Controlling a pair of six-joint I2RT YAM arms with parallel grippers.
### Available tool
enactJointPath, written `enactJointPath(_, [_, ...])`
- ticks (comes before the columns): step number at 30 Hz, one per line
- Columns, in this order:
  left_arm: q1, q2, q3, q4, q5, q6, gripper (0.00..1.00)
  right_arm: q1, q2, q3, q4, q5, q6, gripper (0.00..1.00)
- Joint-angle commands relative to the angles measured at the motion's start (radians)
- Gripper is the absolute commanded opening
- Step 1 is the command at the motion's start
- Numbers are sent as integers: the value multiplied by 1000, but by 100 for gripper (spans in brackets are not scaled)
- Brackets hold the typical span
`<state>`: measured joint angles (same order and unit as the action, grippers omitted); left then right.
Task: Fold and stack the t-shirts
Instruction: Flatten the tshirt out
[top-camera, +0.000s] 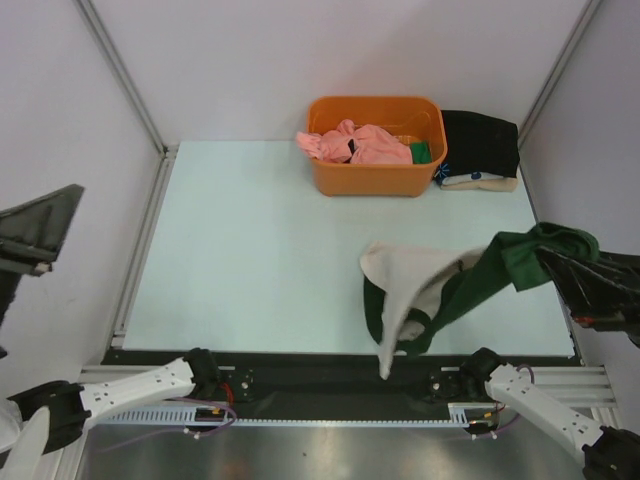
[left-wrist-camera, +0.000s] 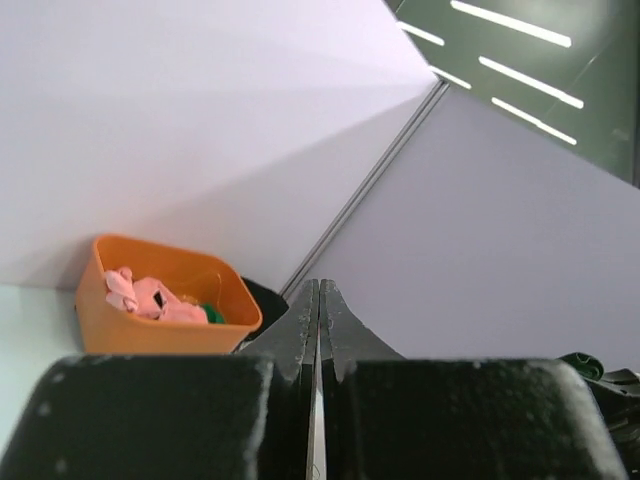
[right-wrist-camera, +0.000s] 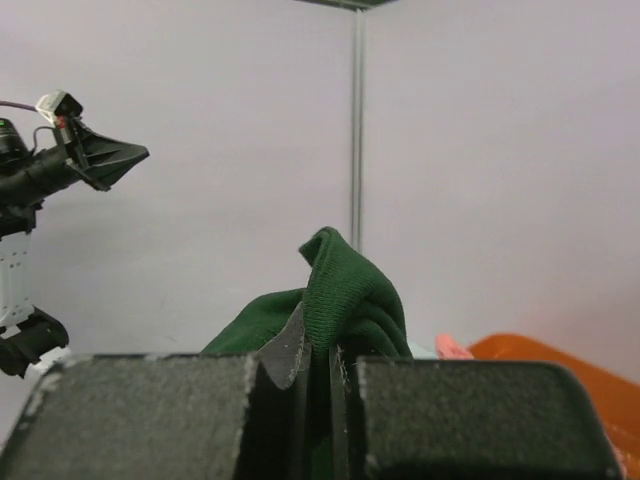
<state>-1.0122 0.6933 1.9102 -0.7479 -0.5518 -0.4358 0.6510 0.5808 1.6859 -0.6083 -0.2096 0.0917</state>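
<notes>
My right gripper (top-camera: 550, 258) is shut on the dark green sleeve (right-wrist-camera: 345, 290) of the cream t-shirt (top-camera: 405, 275) and holds it up at the right side of the table, the cream body hanging down toward the front edge. My left gripper (top-camera: 62, 205) is shut and empty, raised at the far left; its closed fingertips (left-wrist-camera: 318, 300) show in the left wrist view. A pink t-shirt (top-camera: 355, 143) lies in the orange bin (top-camera: 375, 178), also seen in the left wrist view (left-wrist-camera: 150, 298). Folded black (top-camera: 482, 142) and beige (top-camera: 480, 182) shirts are stacked right of the bin.
The pale table top (top-camera: 250, 240) lies inside a metal frame with white walls around. A green item (top-camera: 420, 153) sits in the bin beside the pink shirt. The arm bases are at the near edge.
</notes>
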Motion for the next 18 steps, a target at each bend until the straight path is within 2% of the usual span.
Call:
enactJointPath(1, [-2,32,36,-65,55,106,0,30,-33,34,124,-80,-50,0])
enactJointPath(3, [-3,49,14,-77,84,108,0,58,-27,41,81,-47,-55,0])
enactJointPath(4, [-3,54,-56,-80,129,100,0,70,-26,37,61,-36,-53,0])
enactJointPath(6, [-3,35,-185,-41,214,68,33,88,-32,3,16,-17,-41,0])
enactJointPath(7, [-3,22,-350,41,315,51,47,87,-38,-49,7,-17,-37,0])
enactJointPath(8, [-2,6,-438,91,361,33,64,85,-44,-73,-7,-16,-30,0])
enactJointPath(9, [-3,-26,-524,141,398,-16,68,84,-59,-96,-16,-14,-27,0])
enactJointPath(10, [-5,-38,-686,232,436,-41,70,84,-68,-141,-27,-7,-20,0])
enactJointPath(11, [-5,-57,-764,278,502,-66,71,84,-81,-161,-34,19,-12,0])
enactJointPath(14, [-34,-48,-1035,470,596,-171,70,85,-168,-265,-22,88,17,0])
enactJointPath(15, [-102,-37,-1124,549,581,-204,69,84,-212,-291,-7,108,23,0])
enactJointPath(17, [-198,1,-1165,587,490,-218,69,84,-252,-345,10,175,57,0])
enactJointPath(18, [-286,55,-1171,619,421,-224,69,84,-263,-386,18,193,68,0])
